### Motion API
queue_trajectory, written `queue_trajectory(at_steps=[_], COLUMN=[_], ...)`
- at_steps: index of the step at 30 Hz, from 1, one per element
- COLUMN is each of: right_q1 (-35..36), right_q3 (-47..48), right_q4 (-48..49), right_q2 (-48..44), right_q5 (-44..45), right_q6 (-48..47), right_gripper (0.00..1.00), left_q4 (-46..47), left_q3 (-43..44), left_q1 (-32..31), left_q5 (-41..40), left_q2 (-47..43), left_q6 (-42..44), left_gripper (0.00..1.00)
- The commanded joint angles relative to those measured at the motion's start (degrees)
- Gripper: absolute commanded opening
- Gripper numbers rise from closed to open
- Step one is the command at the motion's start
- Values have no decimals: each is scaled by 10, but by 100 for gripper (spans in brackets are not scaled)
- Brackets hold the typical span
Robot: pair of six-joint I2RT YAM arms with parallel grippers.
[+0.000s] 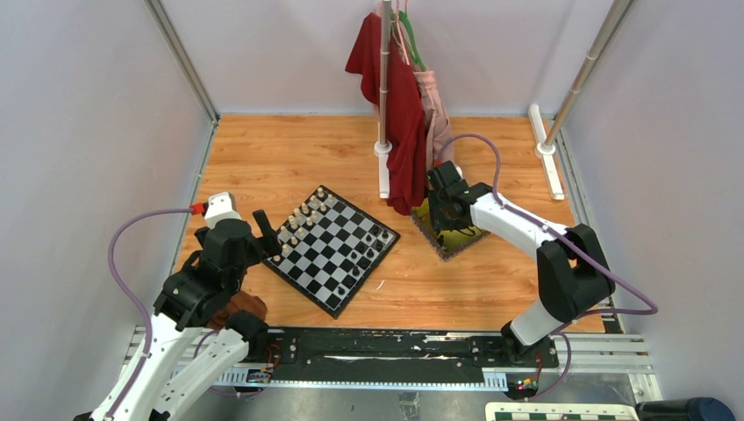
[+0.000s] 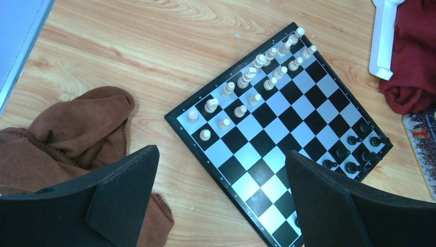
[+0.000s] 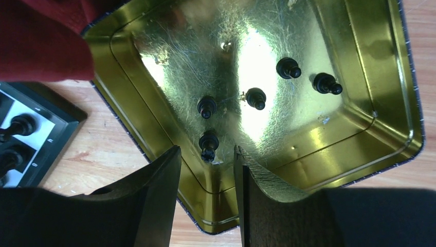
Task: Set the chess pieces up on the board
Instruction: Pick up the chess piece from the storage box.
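right pincer (image 3: 205,150): released. Your jaws stand apart with nothing clamped, pointing down into the shiny gold-yellow metal tray (image 3: 391,82).
nearest piece: a small black turned chess piece (image 3: 208,144) stands upright right at your fingertips, in line with the gap. Neither finger (image 3: 154,195) presses on it.
other loose black pieces in the tray: four more, all standing upright. One is just past the first at 12 o'clock (image 3: 207,106), one at 1 o'clock (image 3: 255,98), and two further out at 2 o'clock (image 3: 288,68) (image 3: 327,83).
dark red cloth (image 3: 41,41): hangs over the tray's 10 o'clock corner in your right wrist view.
left pincer (image 2: 221,154): released too, jaws wide and empty, hovering high beside the board's left corner, seen from above.
black-and-white checked board (image 2: 277,128): flat on the wooden table (image 2: 128,51), turned like a diamond. From above, the tray sits at its 3 o'clock, close but apart.
cream pieces (image 2: 257,69): upright in two rows along the board's 10 o'clock edge, seen from above.
black pieces on the board (image 2: 355,149): several are upright along the opposite 4 o'clock edge, bunched toward the 3 o'clock corner.
crumpled brown cloth (image 2: 77,123): on the table at 9 o'clock of the board in your left wrist view, not touching it.
white stand base (image 2: 385,36): at 1 o'clock of the board in the left wrist view, beside the red cloth.
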Motion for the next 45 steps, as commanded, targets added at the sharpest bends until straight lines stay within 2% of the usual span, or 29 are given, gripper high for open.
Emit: queue_trajectory(at_steps=[1, 23, 26, 38, 45], right_q1=[-15, -21, -22, -23, -22], right_q3=[-17, -46, -48, -42, -34], right_q4=[13, 33, 35, 26, 4], right_q2=[14, 40, 42, 27, -12], right_q5=[-14, -32, -32, -17, 0], right_q6=[8, 10, 9, 2, 0], right_gripper=[46, 40, 34, 1, 0], left_q4=[-4, -4, -4, -4, -4], left_q3=[-7, -8, -8, -9, -11], left_q1=[4, 4, 4, 4, 4], left_q5=[1, 2, 2, 3, 0], left_q2=[5, 7, 7, 8, 1], left_q6=[-3, -8, -9, -10, -12], left_gripper=[100, 100, 100, 100, 100])
